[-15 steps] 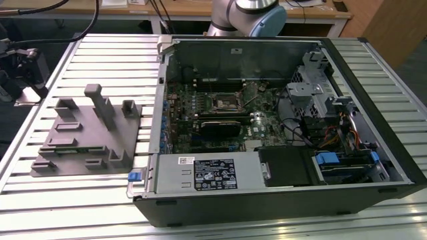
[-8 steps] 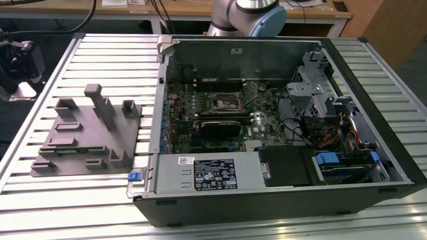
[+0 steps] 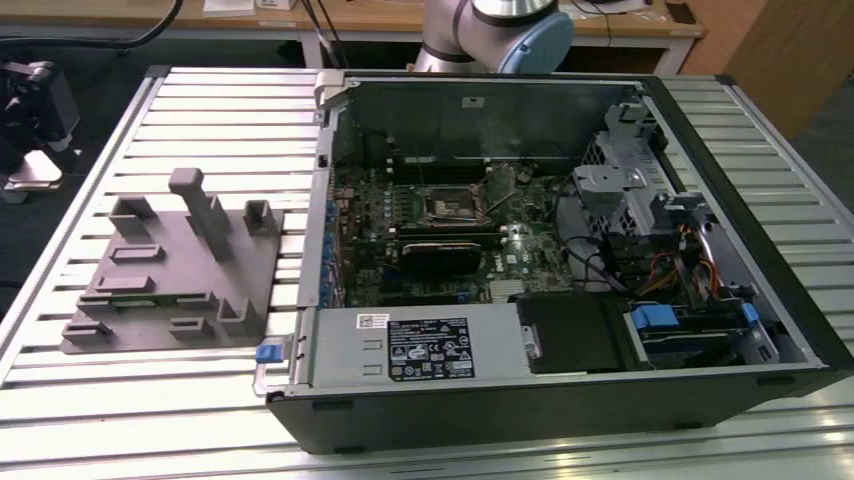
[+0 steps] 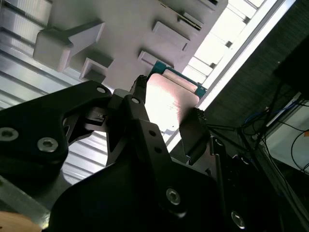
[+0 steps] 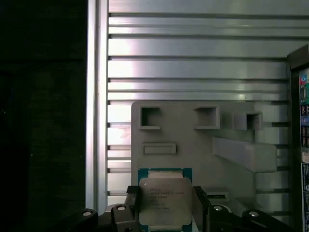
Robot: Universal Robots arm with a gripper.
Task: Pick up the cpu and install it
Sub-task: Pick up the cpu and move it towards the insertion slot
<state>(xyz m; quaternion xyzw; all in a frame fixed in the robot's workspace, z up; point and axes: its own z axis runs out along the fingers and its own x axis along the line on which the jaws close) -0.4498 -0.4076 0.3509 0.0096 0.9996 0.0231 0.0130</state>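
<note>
Silver-topped cpu (image 5: 165, 193) (green-edged), black hand (image 5: 166, 205), grey fixture (image 5: 193, 140), ribbed silver table (image 5: 193, 63)

On the desk (image 3: 134, 430) the fixture (image 3: 174, 290) lies at the exterior view's left, with the open computer case (image 3: 534, 410) just beside it on the right (socket (image 3: 450, 205) inside). In the first wrist view, the cpu (image 5: 164, 195) sits in the tool (image 5: 165, 205), over the fixture.

Slatted aluminium table (image 3: 214, 130), grey fixture (image 3: 160, 300) beside open computer case (image 3: 534, 410) on it
</note>
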